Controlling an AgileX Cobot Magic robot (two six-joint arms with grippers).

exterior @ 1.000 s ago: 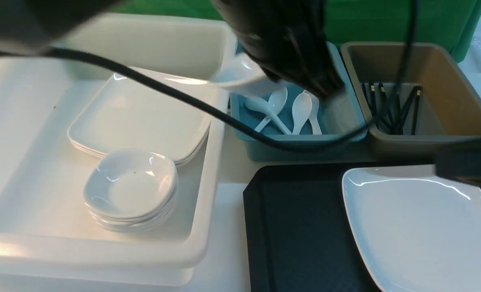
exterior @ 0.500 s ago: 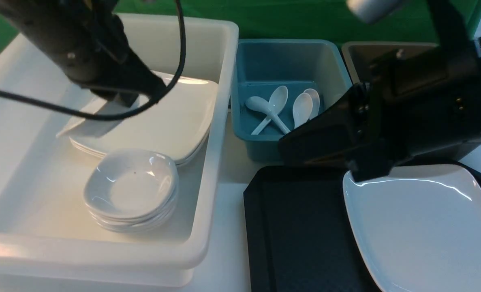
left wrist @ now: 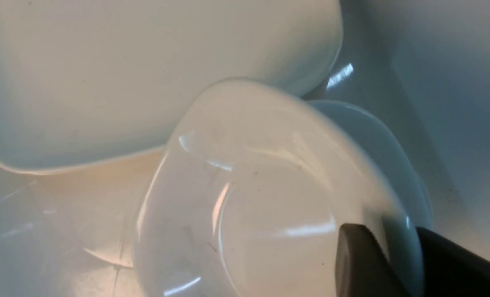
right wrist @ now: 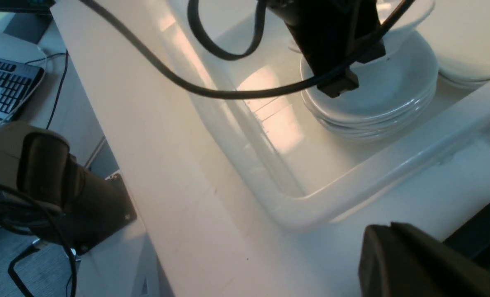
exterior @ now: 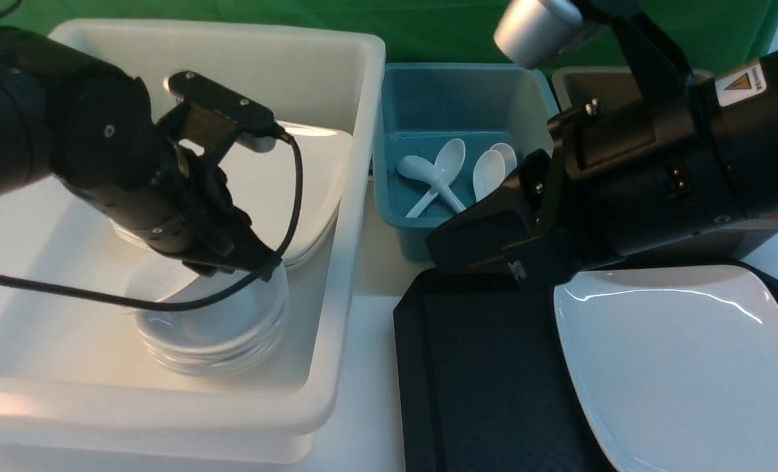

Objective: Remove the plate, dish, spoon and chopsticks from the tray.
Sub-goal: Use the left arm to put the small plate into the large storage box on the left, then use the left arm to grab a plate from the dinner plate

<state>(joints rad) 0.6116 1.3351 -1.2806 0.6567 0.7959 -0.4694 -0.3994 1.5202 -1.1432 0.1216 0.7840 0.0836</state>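
My left gripper [exterior: 257, 265] [left wrist: 401, 233] is low in the white bin [exterior: 356, 196], over a stack of small dishes [exterior: 212, 341] [right wrist: 368, 103]. The dish [left wrist: 249, 198] lies tilted on that stack. Its rim sits between my fingers, which stand slightly apart. The plate [exterior: 677, 367] rests on the right half of the black tray [exterior: 480, 367]. My right gripper [exterior: 438, 252] [right wrist: 387, 227] is shut and empty, hovering at the tray's far left corner. Several spoons [exterior: 438, 174] lie in the blue bin [exterior: 395, 98]. The chopsticks are hidden behind my right arm.
A stack of large plates [exterior: 310, 190] fills the back of the white bin. My right arm covers most of the brown bin [exterior: 565, 78]. The left arm's cable [exterior: 100, 298] loops across the dish stack.
My left arm carried the dish from above the blue bin into the white bin and lowered it onto the stack; its fingers have parted. My right arm swung in leftward over the bins.
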